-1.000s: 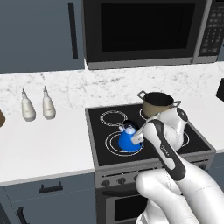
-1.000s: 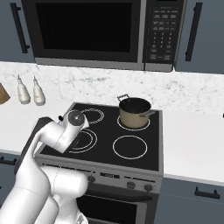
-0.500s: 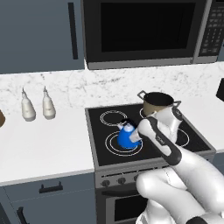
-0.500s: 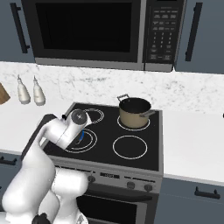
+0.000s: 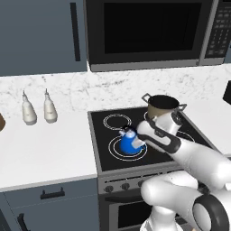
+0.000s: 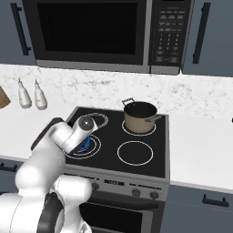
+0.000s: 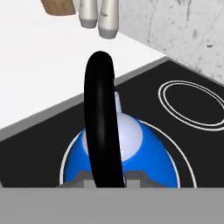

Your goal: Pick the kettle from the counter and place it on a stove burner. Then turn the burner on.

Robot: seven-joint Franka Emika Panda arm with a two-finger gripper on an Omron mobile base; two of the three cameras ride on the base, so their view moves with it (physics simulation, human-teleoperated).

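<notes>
Dark blue-grey cabinets (image 5: 40, 36) and a black microwave (image 5: 151, 31) are hanging above a marbled backsplash (image 5: 81, 92). The white counter (image 5: 45, 149) is flanking the black cooktop (image 6: 141, 159) on both sides. A tan pot (image 6: 140, 117) is sitting on a rear ring. Two pale bottles (image 5: 37, 108) are standing by the wall. The blue kettle (image 5: 130, 142) is sitting on the stove burner (image 6: 83, 149), with the gripper (image 7: 104, 179) clamping its black handle (image 7: 101, 118).

The arm (image 6: 68, 136) hides most of the kettle (image 6: 83, 146) in the right base view.
</notes>
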